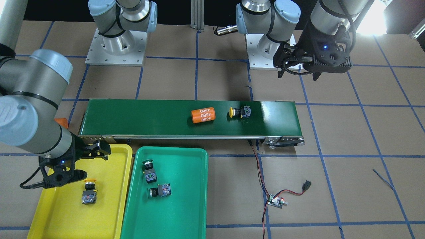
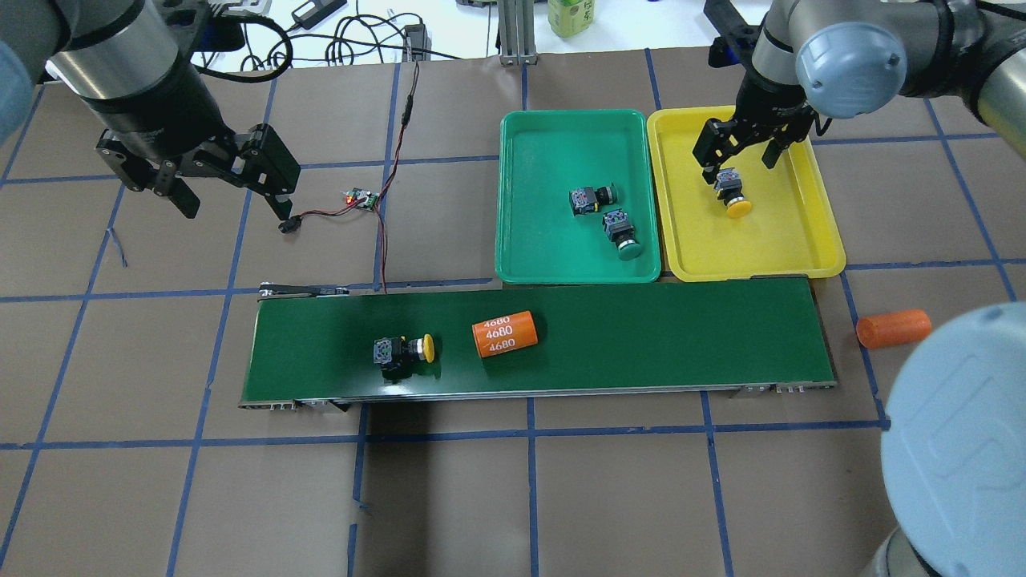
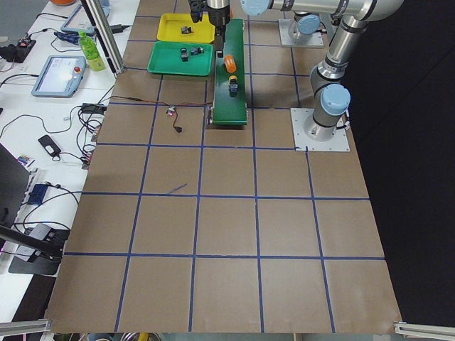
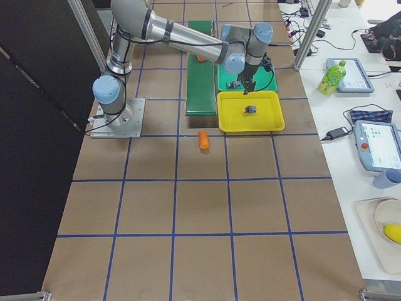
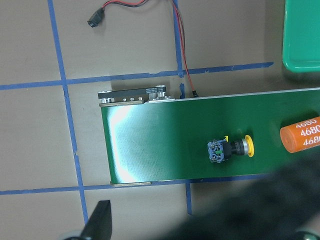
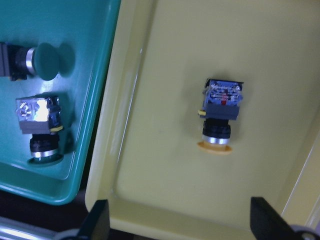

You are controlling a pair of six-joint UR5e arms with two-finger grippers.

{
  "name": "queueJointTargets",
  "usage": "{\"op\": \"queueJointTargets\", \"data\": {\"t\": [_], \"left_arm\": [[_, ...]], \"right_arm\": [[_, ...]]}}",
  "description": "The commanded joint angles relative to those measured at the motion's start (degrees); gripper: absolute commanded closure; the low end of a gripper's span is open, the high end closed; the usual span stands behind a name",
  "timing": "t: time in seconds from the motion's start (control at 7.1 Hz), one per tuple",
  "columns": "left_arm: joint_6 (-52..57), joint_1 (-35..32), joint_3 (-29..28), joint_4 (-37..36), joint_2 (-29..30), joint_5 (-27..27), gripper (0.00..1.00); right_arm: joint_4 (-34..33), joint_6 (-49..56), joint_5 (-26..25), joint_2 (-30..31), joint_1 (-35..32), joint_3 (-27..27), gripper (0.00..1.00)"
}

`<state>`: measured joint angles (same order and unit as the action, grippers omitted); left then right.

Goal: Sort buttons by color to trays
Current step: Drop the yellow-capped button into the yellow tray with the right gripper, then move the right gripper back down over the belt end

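One yellow-capped button [image 1: 239,112] [image 2: 405,350] [image 5: 230,149] lies on its side on the conveyor belt. Another yellow button [image 1: 89,192] [image 2: 731,192] [image 6: 220,117] lies in the yellow tray [image 1: 66,215] [image 2: 793,216]. Two green-capped buttons [image 1: 149,171] [image 1: 160,191] [image 2: 591,198] [image 2: 621,232] lie in the green tray [image 1: 172,215] [image 2: 545,160]. My right gripper [image 1: 83,164] [image 2: 741,152] [image 6: 180,225] hovers open just above the yellow tray's button, holding nothing. Away from the belt, over bare table, my left gripper [image 1: 298,74] [image 2: 232,200] is open and empty.
An orange cylinder [image 1: 203,115] [image 2: 503,333] lies on the dark-green conveyor belt [image 1: 149,116] beside the yellow button. A second orange cylinder [image 2: 894,328] rests on the table past the belt's end. A small circuit board [image 1: 275,200] with red-black wires lies near the belt.
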<state>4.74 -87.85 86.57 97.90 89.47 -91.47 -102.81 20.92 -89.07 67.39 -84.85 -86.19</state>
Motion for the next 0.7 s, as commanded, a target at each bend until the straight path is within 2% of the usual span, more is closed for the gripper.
{"op": "queueJointTargets", "data": {"t": [0.0,0.14,0.42,0.56], "left_arm": [[-2.89,0.39,-2.71,1.32,1.58,-0.11,0.0],[-2.8,0.66,-2.98,1.59,1.67,-0.02,0.0],[-2.89,0.66,-2.98,1.68,2.02,0.68,0.0],[-2.98,0.66,-3.16,1.68,2.11,1.99,0.0]], "right_arm": [[-0.36,-0.61,0.13,9.73,-0.4,-10.53,0.0],[-0.98,-0.61,0.13,14.04,-0.49,-17.11,0.0],[-13.41,-0.96,-0.05,20.47,-0.4,-31.69,0.0],[-16.77,-1.49,0.21,22.67,-0.49,-36.38,0.0]]}}
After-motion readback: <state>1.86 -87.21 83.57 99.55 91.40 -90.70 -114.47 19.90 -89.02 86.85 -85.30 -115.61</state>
